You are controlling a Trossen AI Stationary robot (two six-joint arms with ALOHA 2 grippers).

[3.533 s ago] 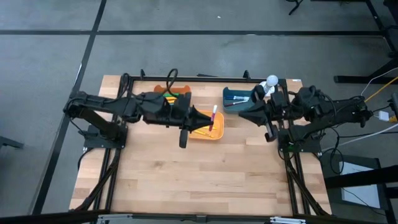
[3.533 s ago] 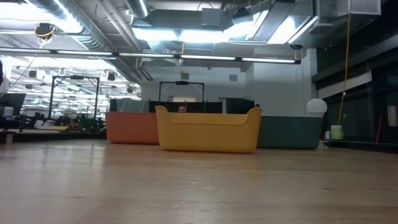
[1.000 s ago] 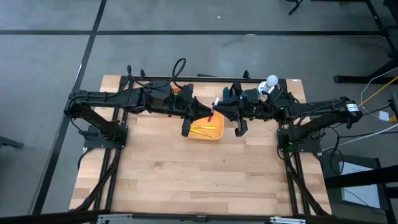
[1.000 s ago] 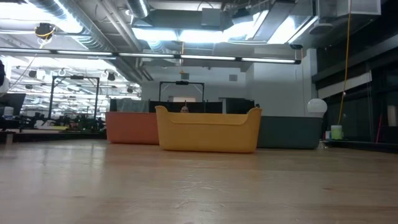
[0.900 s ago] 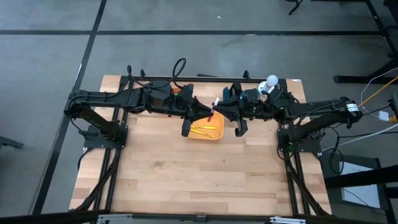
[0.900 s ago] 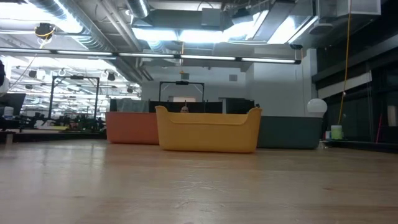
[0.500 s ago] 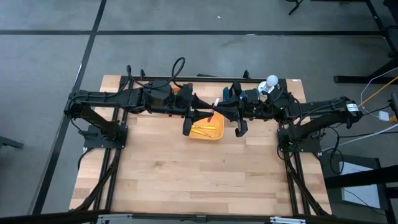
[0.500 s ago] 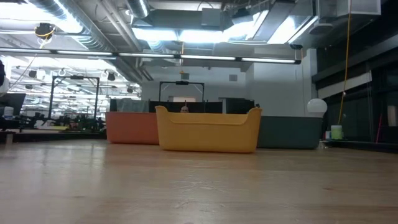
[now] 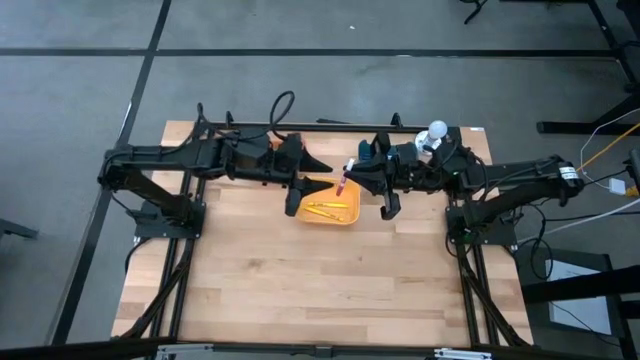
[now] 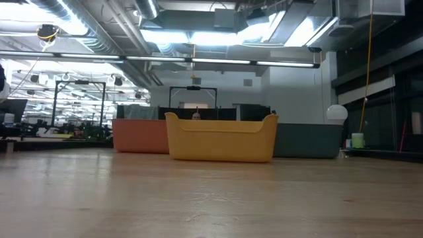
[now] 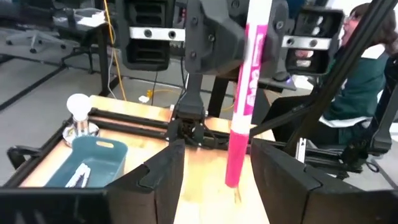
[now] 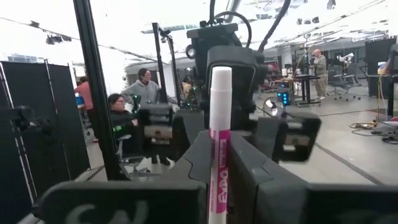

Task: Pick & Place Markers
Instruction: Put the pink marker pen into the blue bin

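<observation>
With the left hand [image 9: 318, 163] spread empty beside it, the pink marker [image 9: 344, 178] pinched upright in the right hand [image 9: 352, 177] could slip past the yellow bin [image 9: 328, 218].

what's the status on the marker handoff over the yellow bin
Right gripper shut on pink marker, above yellow bin. Left gripper jaws open, clear of marker. Nothing in the way.

Marker [image 9: 346, 178] upright in right tool [image 9: 347, 180] over bin [image 9: 347, 218], left tool [image 9: 318, 170] just beside, table [image 9: 320, 290] beneath
</observation>
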